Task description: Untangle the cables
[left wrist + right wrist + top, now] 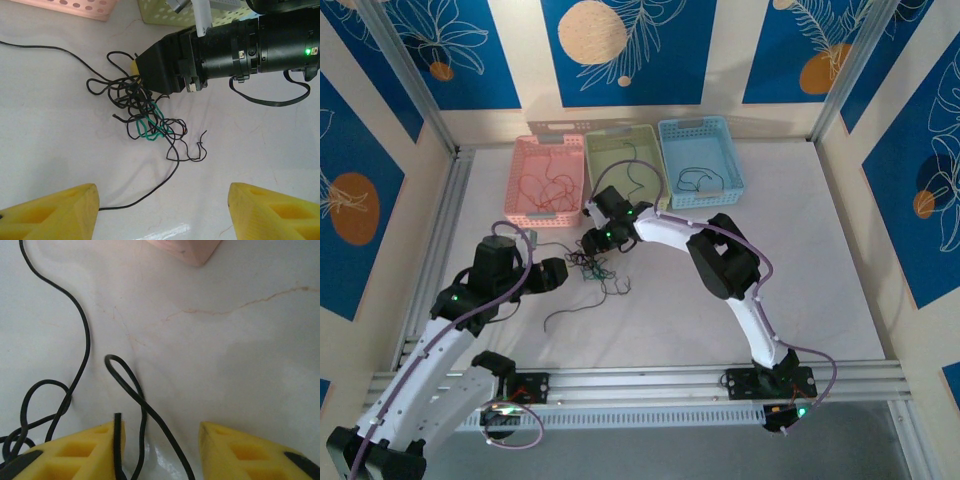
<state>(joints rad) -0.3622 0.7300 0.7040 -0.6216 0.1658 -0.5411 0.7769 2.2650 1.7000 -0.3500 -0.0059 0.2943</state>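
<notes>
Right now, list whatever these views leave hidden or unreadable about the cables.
1. Right wrist view: the black cable crossing the open right gripper runs off the bottom edge, so its end is cut off.
2. Left wrist view: the top of the cable clump is hidden behind the right gripper's black body.
3. Top view: the strands in the pink basket are too thin to count.

The white, faintly veined surface [820, 290] carries a pink basket [548, 217], a green basket [620, 133] and a blue basket [705, 199] in a row along its far edge. A tangled clump of cables [592, 265] lies near the middle, with a loose black strand [565, 313] just nearer.
</notes>
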